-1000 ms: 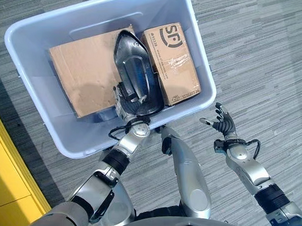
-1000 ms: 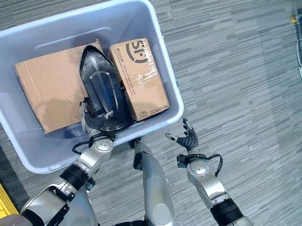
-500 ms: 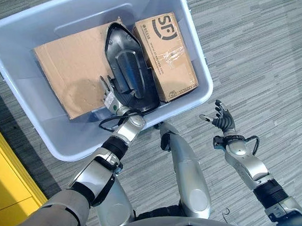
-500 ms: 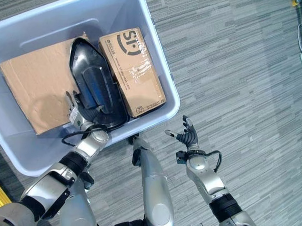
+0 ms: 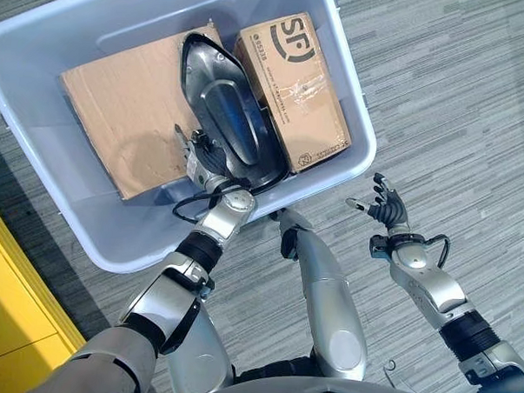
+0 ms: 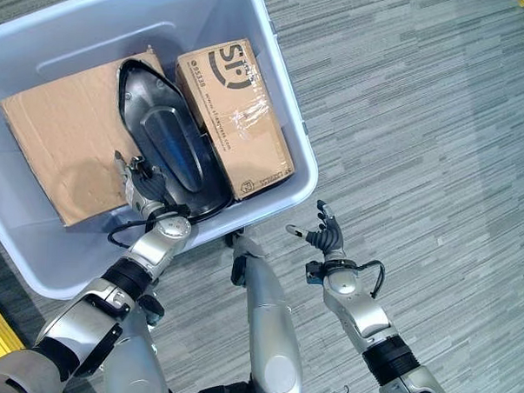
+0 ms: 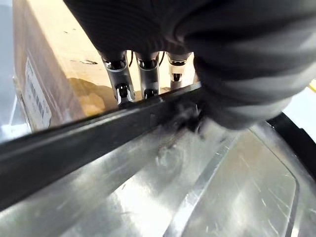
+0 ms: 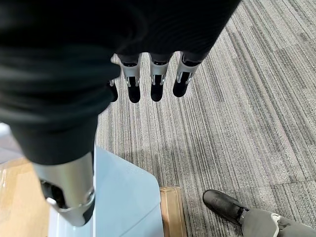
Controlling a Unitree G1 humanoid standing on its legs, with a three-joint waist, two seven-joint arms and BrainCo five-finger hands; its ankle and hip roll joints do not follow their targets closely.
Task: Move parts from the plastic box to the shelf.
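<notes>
A pale blue plastic box [image 5: 112, 233] stands on the floor in front of me. A long black pointed part [image 5: 227, 108] lies in it between a closed cardboard box [image 5: 126, 112] and a taped cardboard box [image 5: 293, 85]. My left hand [image 5: 204, 166] is at the part's near end, inside the box. In the left wrist view its fingers [image 7: 121, 74] reach behind the part's dark rim [image 7: 74, 143] and the thumb presses on the shiny inner side, so the rim is pinched. My right hand [image 5: 385, 206] hovers open over the carpet, right of the box, fingers [image 8: 158, 79] straight.
A yellow shelf edge [image 5: 5, 307] runs along the lower left. Grey striped carpet surrounds the box. My own black foot [image 8: 224, 206] stands on the carpet close to the box corner [image 8: 123, 197].
The camera has shifted. My left hand has come from the part's near end down onto its left rim. The right hand stays where it was.
</notes>
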